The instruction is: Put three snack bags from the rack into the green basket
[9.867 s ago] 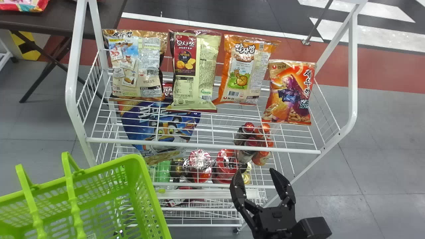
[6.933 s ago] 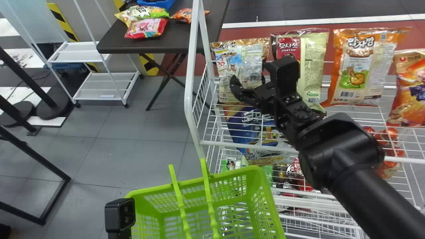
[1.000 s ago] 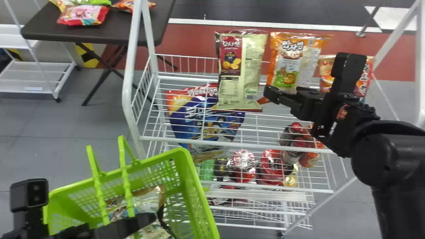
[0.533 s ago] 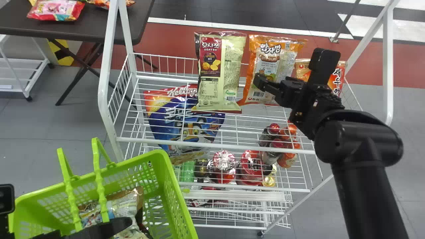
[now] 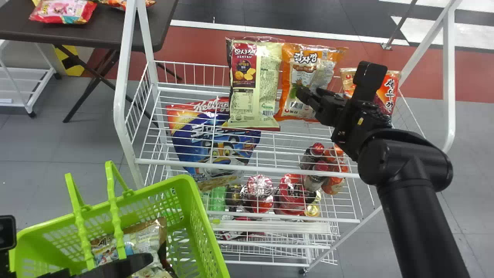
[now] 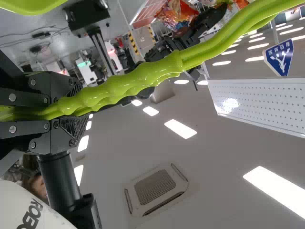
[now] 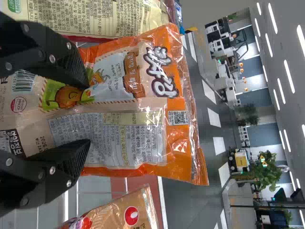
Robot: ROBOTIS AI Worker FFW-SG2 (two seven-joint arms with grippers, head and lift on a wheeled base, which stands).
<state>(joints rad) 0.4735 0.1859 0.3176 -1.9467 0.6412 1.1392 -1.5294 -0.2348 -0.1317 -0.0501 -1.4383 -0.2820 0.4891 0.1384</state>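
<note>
At the rack, my right gripper [image 5: 308,93] is in front of the orange snack bag [image 5: 305,77], its fingers apart. In the right wrist view the right gripper [image 7: 88,112] has a fingertip towards each side of the orange bag's [image 7: 143,86] creased front. My left gripper [image 5: 129,265] stays at the green basket [image 5: 208,235]; in the left wrist view the left gripper [image 6: 77,110] is shut on the basket's green handle [image 6: 133,82]. One snack bag [image 5: 144,243] lies inside the basket. A cream and red bag [image 5: 254,85] stands left of the orange one, a red-orange bag [image 5: 386,90] right of it.
The white rack's front rail [image 5: 251,168] runs below the bags. Lower down are a blue snack bag [image 5: 220,143], bottles [image 5: 322,166] and red packs [image 5: 291,195]. A dark table [image 5: 108,34] with more bags stands behind on the left.
Since ten seconds ago, the beige bag has gone from the rack's left end into the basket. Lately my right gripper has moved in at the orange bag, which has shifted slightly left.
</note>
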